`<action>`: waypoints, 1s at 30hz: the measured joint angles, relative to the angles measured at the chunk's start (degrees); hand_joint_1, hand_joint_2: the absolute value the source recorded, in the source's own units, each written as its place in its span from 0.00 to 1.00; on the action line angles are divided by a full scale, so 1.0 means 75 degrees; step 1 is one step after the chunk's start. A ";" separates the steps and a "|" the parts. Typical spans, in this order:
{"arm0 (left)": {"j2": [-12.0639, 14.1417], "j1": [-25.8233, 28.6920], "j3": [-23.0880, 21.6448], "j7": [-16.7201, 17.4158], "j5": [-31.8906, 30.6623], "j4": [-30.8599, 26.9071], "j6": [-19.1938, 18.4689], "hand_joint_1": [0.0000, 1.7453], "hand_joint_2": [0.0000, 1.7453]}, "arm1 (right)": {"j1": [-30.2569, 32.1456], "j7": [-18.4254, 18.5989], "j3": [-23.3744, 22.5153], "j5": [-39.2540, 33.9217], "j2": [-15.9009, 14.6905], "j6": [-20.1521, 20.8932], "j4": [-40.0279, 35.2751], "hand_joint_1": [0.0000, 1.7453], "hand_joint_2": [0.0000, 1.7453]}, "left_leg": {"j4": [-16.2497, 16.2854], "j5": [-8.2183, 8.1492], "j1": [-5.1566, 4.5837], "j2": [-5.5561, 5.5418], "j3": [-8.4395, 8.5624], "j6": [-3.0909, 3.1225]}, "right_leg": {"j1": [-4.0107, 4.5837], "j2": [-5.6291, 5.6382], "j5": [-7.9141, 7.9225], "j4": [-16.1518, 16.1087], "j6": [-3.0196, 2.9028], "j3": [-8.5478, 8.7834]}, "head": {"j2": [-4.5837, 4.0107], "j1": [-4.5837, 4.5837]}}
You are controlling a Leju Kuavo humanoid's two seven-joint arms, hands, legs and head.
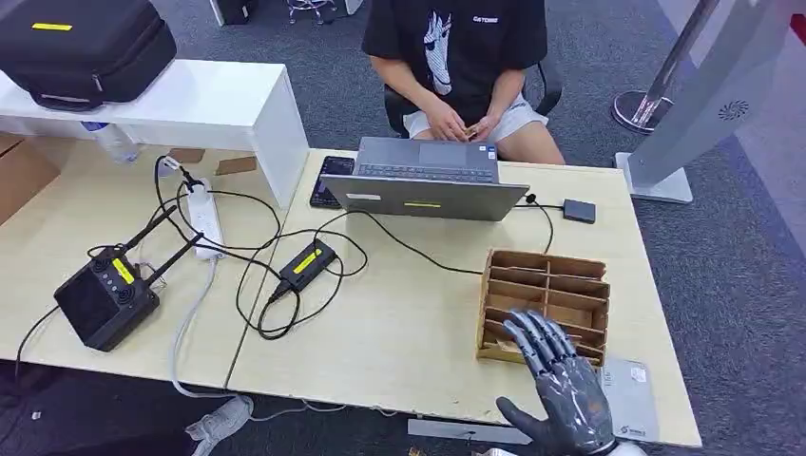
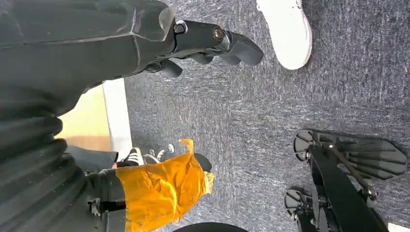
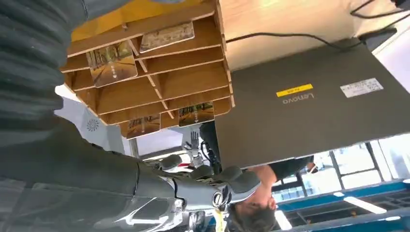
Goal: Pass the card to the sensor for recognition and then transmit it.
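Observation:
A brown wooden rack with several compartments lies on the right part of the table. In the right wrist view, cards with printed pictures lie in several compartments of the rack. My right hand hovers over the rack's near edge with its fingers spread and nothing in it; the right wrist view shows the same hand empty. A flat grey pad lies by the table's front edge beside that hand. A small black box on a cable sits beyond the rack. My left hand hangs over the carpet, holding nothing.
A grey laptop stands behind the rack, with a seated person facing it. A phone, power strip, black adapter, tangled cables and a black antenna device fill the left. A white shelf carries a black case.

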 joint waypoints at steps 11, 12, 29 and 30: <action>0.0000 -0.0002 0.0000 0.0000 -0.0073 0.0000 -0.0006 0.00 1.00 | -0.0491 0.0825 0.0152 0.1215 0.0085 -0.0131 0.0741 0.00 1.00 | 0.0000 0.0001 -0.0001 0.0000 0.0000 0.0000 | -0.0001 0.0001 0.0001 0.0000 0.0000 0.0002 | 0.0000 0.0003; 0.0000 -0.0003 0.0000 0.0000 -0.0079 0.0000 -0.0009 0.00 1.00 | -0.0529 0.0862 0.0166 0.1241 0.0102 -0.0131 0.0833 0.00 1.00 | 0.0000 0.0000 -0.0001 0.0000 0.0000 0.0000 | -0.0001 0.0001 0.0001 0.0000 0.0000 0.0002 | 0.0000 0.0000; -0.0003 -0.0002 -0.0003 0.0000 -0.0131 0.0000 -0.0020 0.00 1.00 | -0.0859 0.1241 0.0175 0.1448 0.0589 -0.0656 0.1877 0.00 1.00 | 0.0000 0.0000 0.0000 0.0000 0.0000 0.0000 | 0.0000 0.0001 0.0000 0.0000 0.0000 0.0000 | 0.0000 0.0000; 0.0000 -0.0002 -0.0003 0.0000 -0.0137 0.0000 -0.0020 0.00 1.00 | -0.0860 0.1250 0.0160 0.1451 0.0621 -0.0673 0.1909 0.00 1.00 | 0.0000 0.0000 0.0000 0.0000 0.0000 0.0000 | 0.0000 0.0001 0.0000 0.0000 0.0000 0.0000 | 0.0000 0.0000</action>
